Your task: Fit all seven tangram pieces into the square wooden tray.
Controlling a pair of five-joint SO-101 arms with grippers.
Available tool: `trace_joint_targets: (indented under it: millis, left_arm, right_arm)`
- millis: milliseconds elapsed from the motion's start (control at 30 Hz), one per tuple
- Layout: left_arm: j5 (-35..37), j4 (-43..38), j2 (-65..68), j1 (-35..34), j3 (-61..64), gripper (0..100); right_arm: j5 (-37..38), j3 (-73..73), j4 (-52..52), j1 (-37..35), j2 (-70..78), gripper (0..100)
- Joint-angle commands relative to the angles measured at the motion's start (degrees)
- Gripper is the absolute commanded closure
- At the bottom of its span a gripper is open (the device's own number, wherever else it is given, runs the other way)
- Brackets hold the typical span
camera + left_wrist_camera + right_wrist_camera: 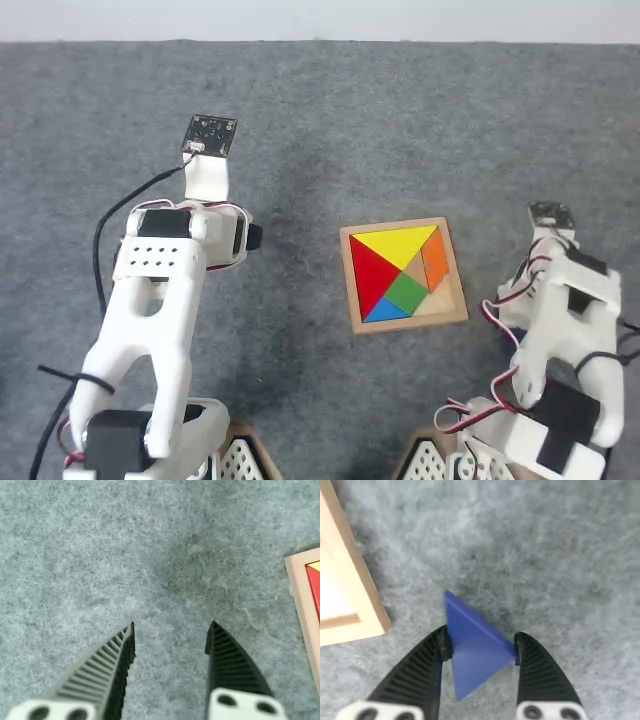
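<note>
Right gripper [481, 636] is clamped on the blue triangle [472, 652], just beside the tray [356, 582] corner. Left gripper [172, 627] hangs spread and empty over the surface [100, 555]. Looks like the last piece: next, lift and turn it into the tray's bare corner.

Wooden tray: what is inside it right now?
A yellow piece, red piece, orange piece, green piece and light blue piece, with a bare gap at one corner. The tray floor is mostly covered.
</note>
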Motion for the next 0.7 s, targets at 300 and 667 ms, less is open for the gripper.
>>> trace_joint_targets:
  millis: [300,667]
  left_arm:
    - [-0.62,-1.32,-2.46,0.18,-0.92,77]
    - [-0.62,-1.41,-2.55,0.0,-1.01,77]
  right_arm:
    - [-26.99,-15.3,14.73,-13.41,-0.04,92.9]
    - [-54.51,-18.81,12.35,-33.01,5.58,92.4]
